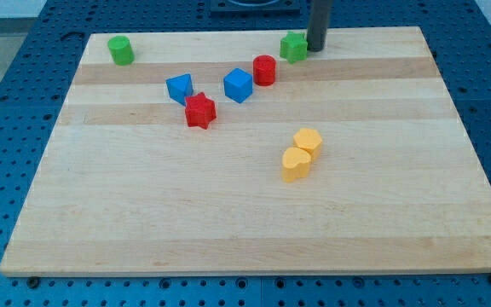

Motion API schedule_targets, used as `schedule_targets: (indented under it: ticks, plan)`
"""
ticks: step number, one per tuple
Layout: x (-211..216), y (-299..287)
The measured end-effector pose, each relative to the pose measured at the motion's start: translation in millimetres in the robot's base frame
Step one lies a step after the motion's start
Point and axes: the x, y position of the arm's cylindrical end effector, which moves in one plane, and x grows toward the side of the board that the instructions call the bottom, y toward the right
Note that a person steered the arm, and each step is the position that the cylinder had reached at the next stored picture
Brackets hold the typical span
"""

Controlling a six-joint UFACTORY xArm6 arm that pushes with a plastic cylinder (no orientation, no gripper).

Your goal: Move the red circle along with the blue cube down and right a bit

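The red circle (264, 70) stands on the wooden board near the view's top, right of centre. The blue cube (238, 85) lies just to its lower left, close beside it. My tip (315, 48) is at the board's top edge, up and to the right of the red circle, right beside a green star block (294, 46). The tip is apart from the red circle and the blue cube.
A second blue block (179, 88) and a red star (199, 111) lie left of the blue cube. A green cylinder (120, 50) stands at the top left. Two yellow blocks (308, 141) (295, 164) sit touching near the centre right.
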Motion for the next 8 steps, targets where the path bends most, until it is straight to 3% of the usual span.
schedule_targets:
  ticks: [2, 5, 8]
  plan:
    - [0, -74]
    - [22, -14]
    - [41, -96]
